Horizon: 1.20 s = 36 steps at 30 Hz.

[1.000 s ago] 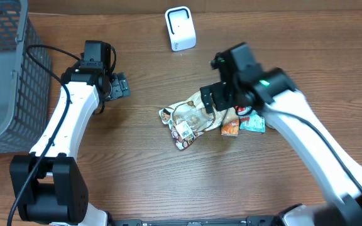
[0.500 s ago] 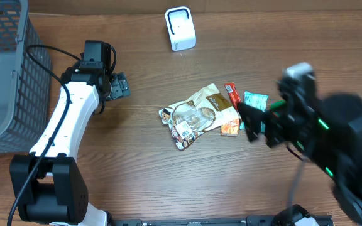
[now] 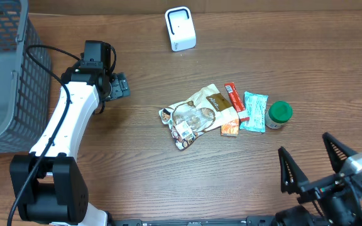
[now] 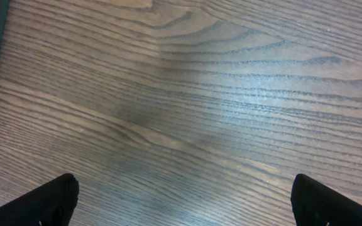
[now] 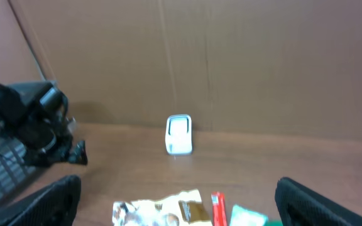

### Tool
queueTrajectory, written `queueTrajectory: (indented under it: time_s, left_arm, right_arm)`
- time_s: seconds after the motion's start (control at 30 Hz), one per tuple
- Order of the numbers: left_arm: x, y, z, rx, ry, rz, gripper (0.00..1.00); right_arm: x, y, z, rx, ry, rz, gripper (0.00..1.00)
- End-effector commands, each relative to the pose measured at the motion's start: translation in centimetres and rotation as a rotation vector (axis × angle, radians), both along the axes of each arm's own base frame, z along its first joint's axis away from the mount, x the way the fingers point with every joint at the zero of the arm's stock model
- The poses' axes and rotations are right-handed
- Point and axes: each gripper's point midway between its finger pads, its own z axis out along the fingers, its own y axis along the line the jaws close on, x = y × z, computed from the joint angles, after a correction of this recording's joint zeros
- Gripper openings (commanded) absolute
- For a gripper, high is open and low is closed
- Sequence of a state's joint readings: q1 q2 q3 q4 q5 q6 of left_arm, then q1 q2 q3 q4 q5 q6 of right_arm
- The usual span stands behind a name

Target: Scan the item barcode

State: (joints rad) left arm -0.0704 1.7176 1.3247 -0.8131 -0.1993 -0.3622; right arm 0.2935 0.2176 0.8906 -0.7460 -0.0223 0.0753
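While both arms hold nothing, the stock lies thus. Snack bag point(image 3: 197, 113): flat at the middle of the table point(image 3: 137, 163), barcode label facing up. Beside it toward the right edge: orange packet point(image 3: 230, 128), red bar point(image 3: 232, 97), teal packet point(image 3: 254, 111), green-lidded jar point(image 3: 279, 114). White scanner point(image 3: 180, 28): upright at the far edge, well apart from the bag. Grey basket point(image 3: 5, 75): left edge. Left gripper point(image 3: 119, 86): near the basket, jaws wide apart over bare wood. Right gripper point(image 3: 303, 142): near-right corner, jaws wide apart.
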Motion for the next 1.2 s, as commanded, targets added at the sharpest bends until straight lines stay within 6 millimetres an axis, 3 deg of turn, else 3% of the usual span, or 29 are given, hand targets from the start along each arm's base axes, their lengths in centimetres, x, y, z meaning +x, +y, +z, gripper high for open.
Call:
queueTrajectory:
  time_s: [0.0,0.17,0.4,0.73,0.93,0.97,1.17]
  left_arm:
    - [0.2,0.1,0.4,0.019,-0.008,-0.014,1.00]
    - [0.2,0.1,0.4,0.019,-0.008,-0.014,1.00]
    - [0.2,0.1,0.4,0.019,-0.008,-0.014,1.00]
    - [0.2,0.1,0.4,0.019,-0.008,-0.014,1.00]
    - [0.2,0.1,0.4,0.019,-0.008,-0.014,1.00]
    - [0.2,0.1,0.4,0.019,-0.008,-0.014,1.00]
    - [0.2,0.1,0.4,0.019,-0.008,-0.014,1.00]
  right_arm:
    - [0.8,0.3,-1.6,0.027,-0.081,0.005,1.00]
    - [2.3,1.1,-1.0,0.115,-0.393,0.023,1.00]
    - [3.2,1.3,-2.7,0.170,-0.579,0.023,1.00]
    - [6.8,2.4,-11.3,0.097,-0.322,0.023,1.00]
    - [8.0,2.7,-18.9,0.013,-0.021,0.021,1.00]
    - [8.0,2.6,-19.6,0.005,0.007,0.011,1.00]
    - [8.0,2.6,-19.5,0.006,0.005,0.011,1.00]
